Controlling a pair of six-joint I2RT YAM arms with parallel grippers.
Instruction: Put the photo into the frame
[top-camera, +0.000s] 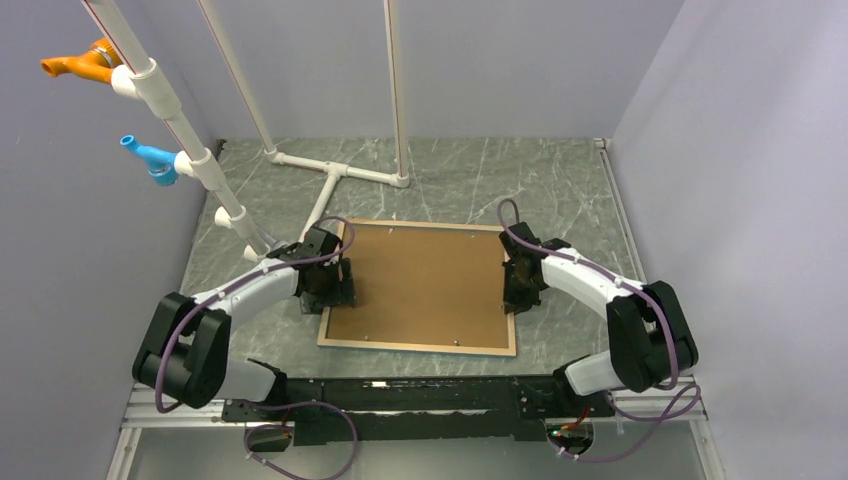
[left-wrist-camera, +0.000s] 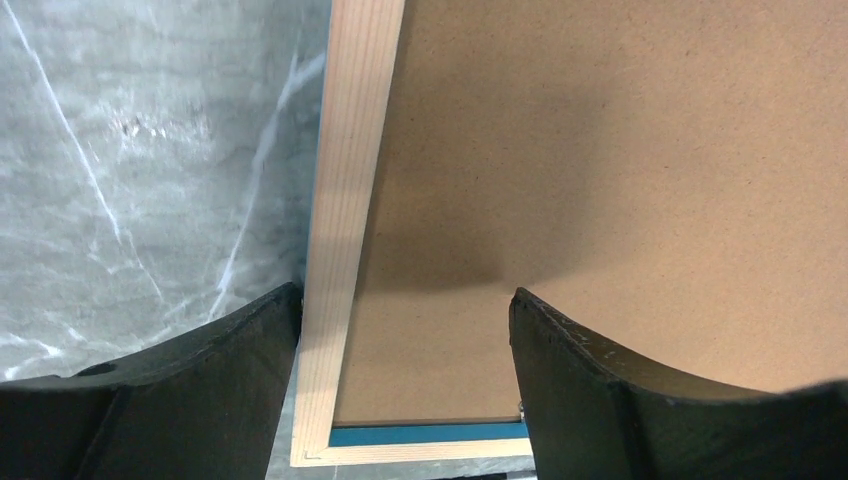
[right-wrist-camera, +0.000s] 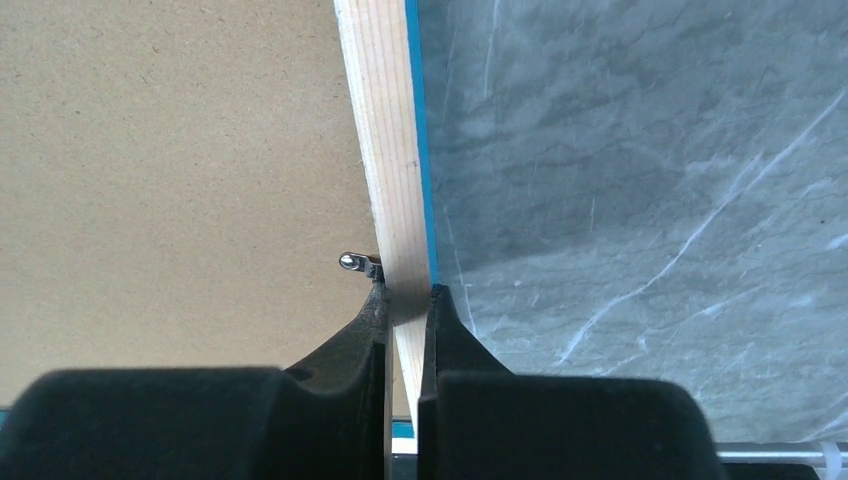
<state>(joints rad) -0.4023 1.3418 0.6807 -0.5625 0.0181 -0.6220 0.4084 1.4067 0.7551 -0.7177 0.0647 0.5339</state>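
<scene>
The frame (top-camera: 420, 347) lies flat mid-table, light wood face up, with the brown backing board (top-camera: 425, 280) set inside it. The photo is hidden. My left gripper (top-camera: 335, 285) is open over the frame's left side. In the left wrist view (left-wrist-camera: 405, 300) its fingers straddle the wood rail (left-wrist-camera: 350, 170) and part of the board (left-wrist-camera: 600, 150). A blue strip (left-wrist-camera: 430, 434) shows at the near corner. My right gripper (top-camera: 517, 290) is shut on the frame's right rail (right-wrist-camera: 385, 150), jaws pinching it (right-wrist-camera: 407, 295). A small metal tab (right-wrist-camera: 358, 262) sits beside the left finger, over the board (right-wrist-camera: 170, 150).
A white pipe stand (top-camera: 340, 175) lies behind the frame, with slanted poles rising from it. One pole carries an orange fitting (top-camera: 80, 63) and a blue fitting (top-camera: 148, 157) at far left. Grey walls close in both sides. Marble tabletop (top-camera: 570, 180) surrounds the frame.
</scene>
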